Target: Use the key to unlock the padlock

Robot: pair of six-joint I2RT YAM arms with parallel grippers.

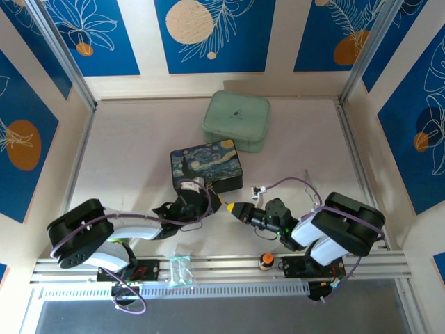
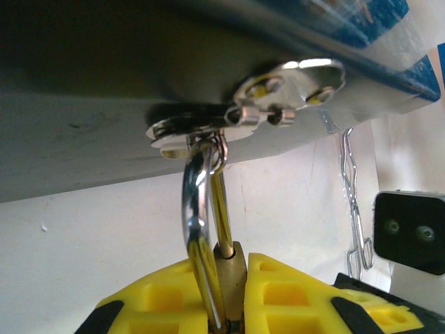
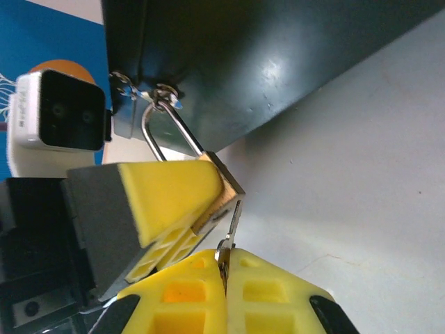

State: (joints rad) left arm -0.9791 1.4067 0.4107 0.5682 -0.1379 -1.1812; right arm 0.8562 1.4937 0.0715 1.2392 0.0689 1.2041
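The brass padlock (image 2: 237, 278) hangs by its silver shackle (image 2: 203, 209) from the hasp (image 2: 278, 94) on the front of the dark-blue painted box (image 1: 206, 165). My left gripper (image 2: 240, 263) is shut on the padlock's body, one yellow finger on each side. My right gripper (image 3: 224, 256) is shut on the small grey key (image 3: 233, 221), whose blade points up. The key's tip touches the underside of the padlock (image 3: 228, 186) at its corner. How far it sits in the keyhole I cannot tell. In the top view both grippers (image 1: 208, 200) (image 1: 238, 211) meet just in front of the box.
A pale green case (image 1: 236, 122) lies behind the box. An orange-topped knob (image 1: 265, 261) sits on the near rail. A thin wire object lies on the table to the right of the box. Blue-patterned walls enclose the table on three sides.
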